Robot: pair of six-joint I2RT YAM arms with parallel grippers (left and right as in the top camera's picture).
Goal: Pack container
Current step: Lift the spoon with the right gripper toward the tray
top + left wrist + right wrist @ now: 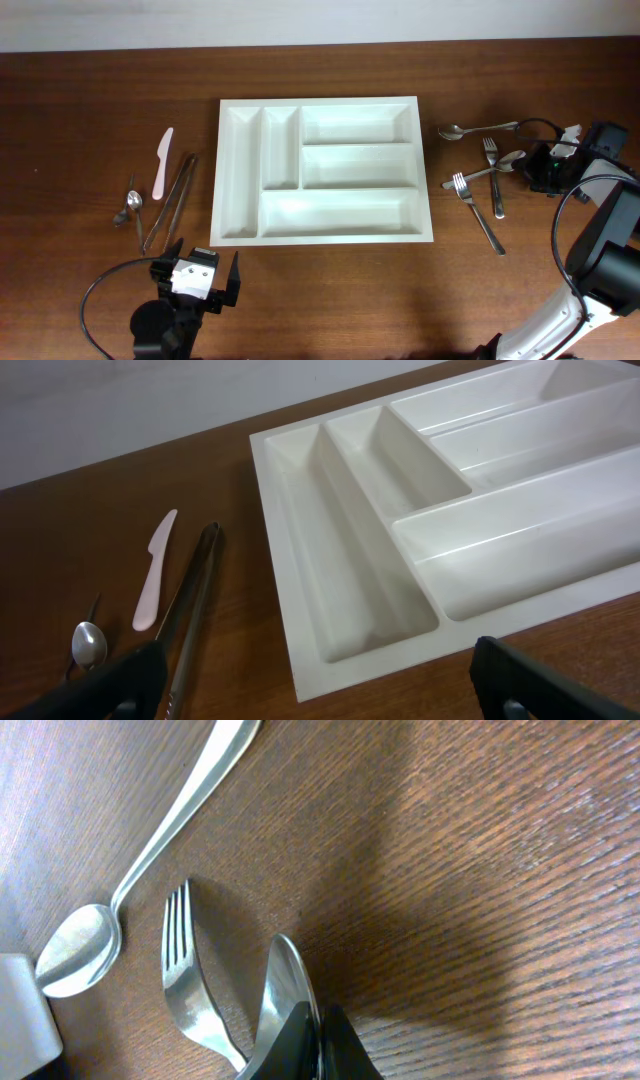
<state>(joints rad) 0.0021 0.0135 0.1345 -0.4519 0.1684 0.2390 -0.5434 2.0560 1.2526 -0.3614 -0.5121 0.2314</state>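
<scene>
The white 5-compartment container lies flat at the middle of the table. To its right, the right gripper is pinched closed on the bowl of a spoon, just beside a fork and a second spoon. Near-left of the container, the left gripper has its jaws spread wide, holding nothing. Farther left lie a pale knife, tongs and a small spoon.
</scene>
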